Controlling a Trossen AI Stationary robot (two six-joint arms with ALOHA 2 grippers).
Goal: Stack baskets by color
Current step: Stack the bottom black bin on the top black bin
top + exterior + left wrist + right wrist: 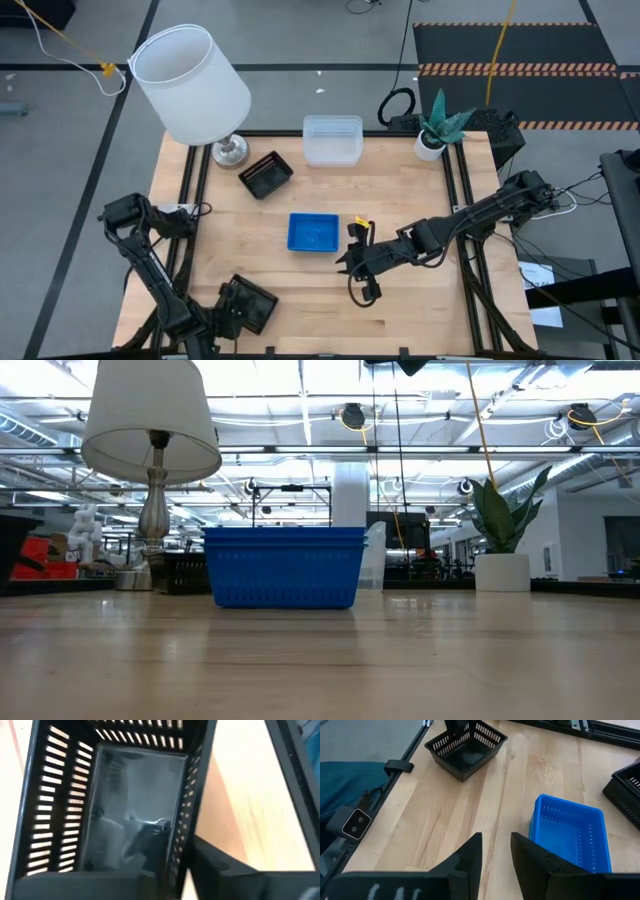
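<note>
Black basket (251, 303) in left jaws (232, 312) w/ wall pinched; right jaws (362, 262) apart, empty; no legible writing.

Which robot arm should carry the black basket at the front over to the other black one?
The left. Its tool is already at the black basket by the table's front edge. The right tool sits beside the blue stack, empty.

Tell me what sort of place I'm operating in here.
Probably a robotics lab or workshop in a big industrial hall: a wooden table on a metal frame, grey floor with hazard-striped matting, and exposed ceiling pipes and lights behind. A lamp and potted plant serve as props.
</note>
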